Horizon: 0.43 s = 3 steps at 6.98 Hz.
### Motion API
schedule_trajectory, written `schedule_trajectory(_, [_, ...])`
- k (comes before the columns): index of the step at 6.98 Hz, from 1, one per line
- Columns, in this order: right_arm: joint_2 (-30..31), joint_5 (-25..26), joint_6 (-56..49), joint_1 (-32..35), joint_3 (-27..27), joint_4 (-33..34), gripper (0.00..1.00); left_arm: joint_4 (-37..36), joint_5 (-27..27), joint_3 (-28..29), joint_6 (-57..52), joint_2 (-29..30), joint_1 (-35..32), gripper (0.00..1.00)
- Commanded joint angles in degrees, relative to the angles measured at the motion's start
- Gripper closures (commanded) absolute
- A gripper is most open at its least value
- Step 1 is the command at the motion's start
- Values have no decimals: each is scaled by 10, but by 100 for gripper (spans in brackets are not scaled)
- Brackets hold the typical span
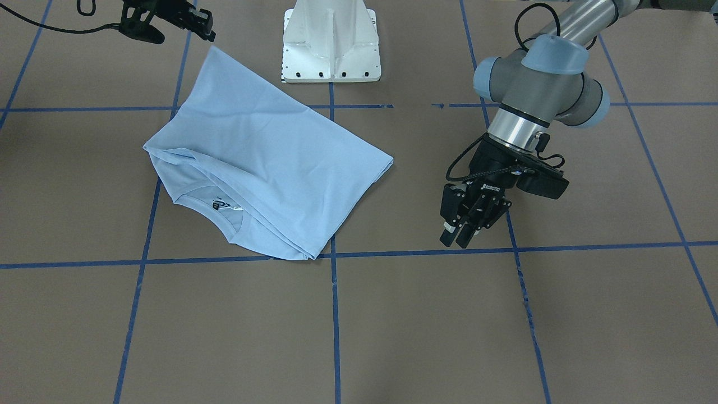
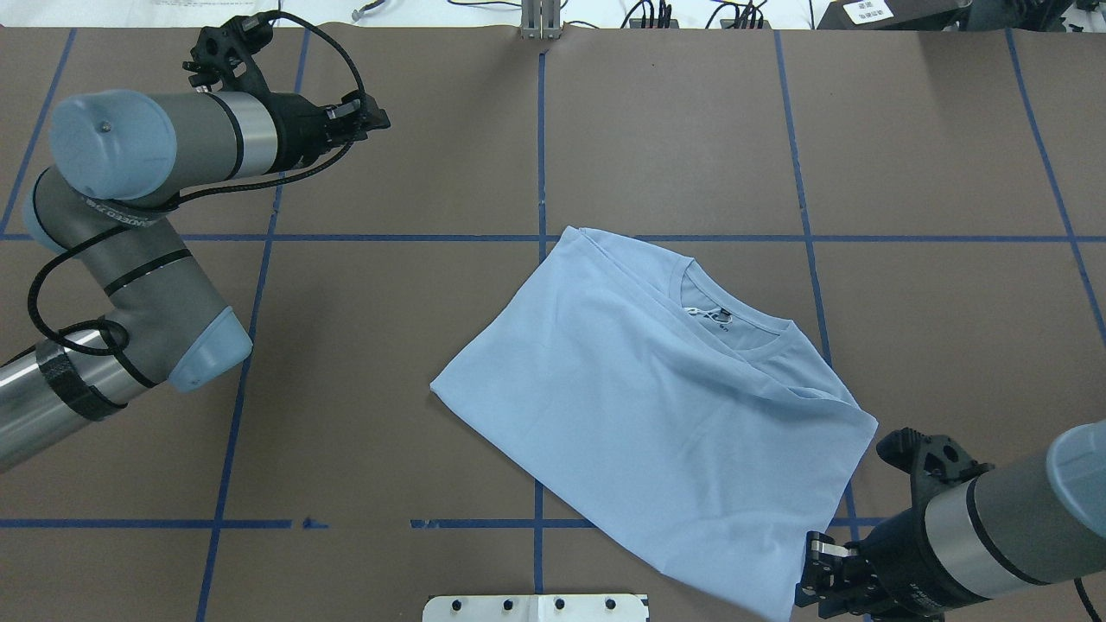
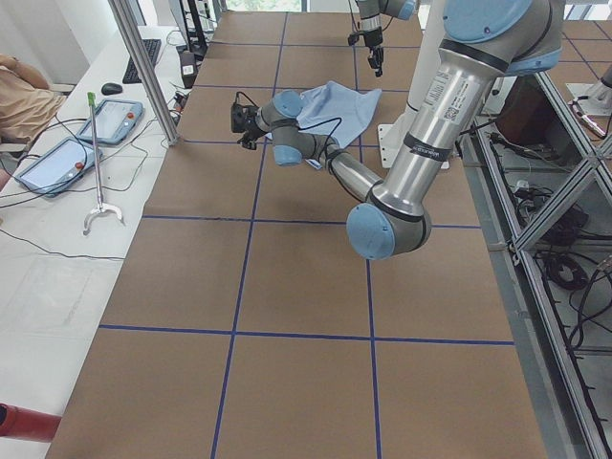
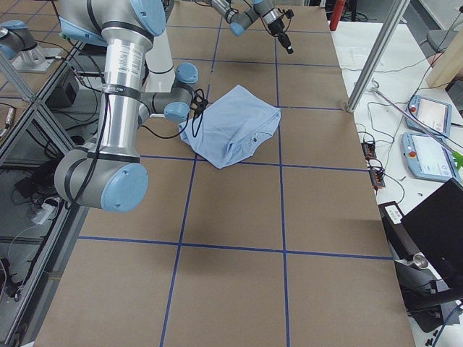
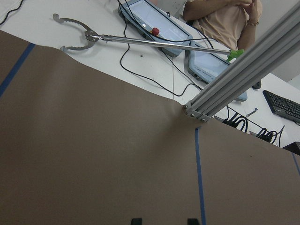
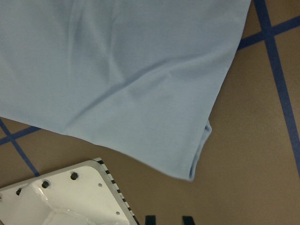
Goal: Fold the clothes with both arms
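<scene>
Now, shirt (image 2: 657, 406) lies folded; left gripper (image 1: 455, 238) off at its ten o'clock, right gripper (image 2: 816, 574) close at five, both with fingers apart.

A white pedestal base (image 1: 331, 42) stands on the brown table (image 1: 420, 325) gridded with blue tape (image 1: 336, 314).

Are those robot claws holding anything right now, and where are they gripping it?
Nothing is held. The left gripper hangs empty, away from the T-shirt; the right gripper sits open beside its corner, not on it.

Soft matt cloth T-shirt (image 1: 269, 151) on matt brown table (image 1: 449, 336) (perhaps paper-covered).
</scene>
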State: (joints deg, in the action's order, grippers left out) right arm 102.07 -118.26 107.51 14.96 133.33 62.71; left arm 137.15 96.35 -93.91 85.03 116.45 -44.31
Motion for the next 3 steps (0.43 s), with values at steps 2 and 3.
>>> schedule_trajectory(2, [-26,42,-7,67,-48,-4,0,-14,-28,-64,98,-79,106,45])
schedule_trajectory(3, [-82,66,-10,108,-84,-5,0,-17,-96,-63,148,-83,185,45])
